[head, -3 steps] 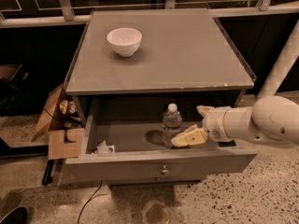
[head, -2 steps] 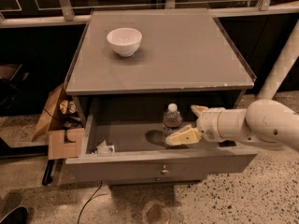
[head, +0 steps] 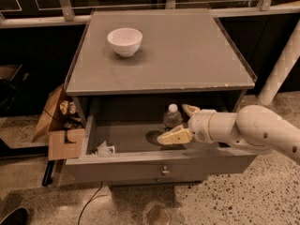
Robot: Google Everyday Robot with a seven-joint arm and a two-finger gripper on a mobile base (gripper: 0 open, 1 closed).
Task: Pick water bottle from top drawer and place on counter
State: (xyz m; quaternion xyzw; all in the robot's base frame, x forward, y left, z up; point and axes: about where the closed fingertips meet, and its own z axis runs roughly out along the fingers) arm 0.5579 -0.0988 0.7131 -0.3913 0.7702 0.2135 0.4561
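Note:
The water bottle [head: 172, 116], clear with a white cap, stands upright inside the open top drawer [head: 159, 165], right of its middle. My gripper [head: 180, 123] reaches into the drawer from the right, open, with one tan finger [head: 171, 136] in front of the bottle and the other [head: 190, 109] behind it to the right. The fingers lie on either side of the bottle; I cannot tell if they touch it. The grey counter [head: 183, 50] lies above the drawer.
A white bowl [head: 124, 41] stands on the counter at the back left. A small crumpled white scrap [head: 105, 149] lies in the drawer's front left corner. An open cardboard box [head: 58, 123] sits on the floor at the left. A white pillar [head: 281, 69] rises at the right.
My gripper has moved left inside the drawer, closer around the water bottle. The bottle has not moved.

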